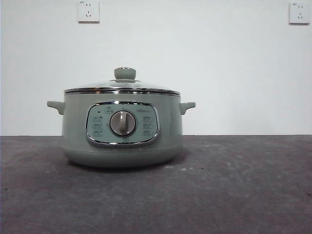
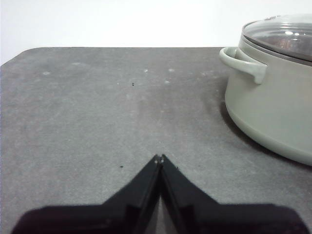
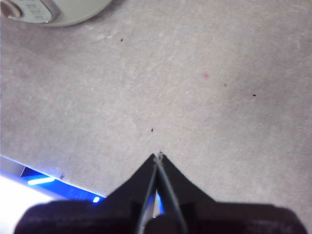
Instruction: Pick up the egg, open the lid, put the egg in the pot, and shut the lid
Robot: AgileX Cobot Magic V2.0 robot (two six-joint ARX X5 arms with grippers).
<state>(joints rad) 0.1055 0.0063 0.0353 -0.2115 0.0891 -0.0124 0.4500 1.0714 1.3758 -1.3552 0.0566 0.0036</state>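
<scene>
The pot (image 1: 122,129) stands a little left of centre in the front view, on the dark grey table (image 1: 234,195), its silver dial (image 1: 123,123) facing the camera. The lid (image 1: 122,87) sits closed on its rim, green knob (image 1: 125,73) on top. No egg shows in any view. The left gripper (image 2: 159,157) hangs over bare table with its jaws pressed together, holding nothing — the pot's side handle (image 2: 243,63) appears at the upper right of its view. The right gripper (image 3: 158,155) is likewise clenched and empty, the pot's edge at the upper left of its view.
</scene>
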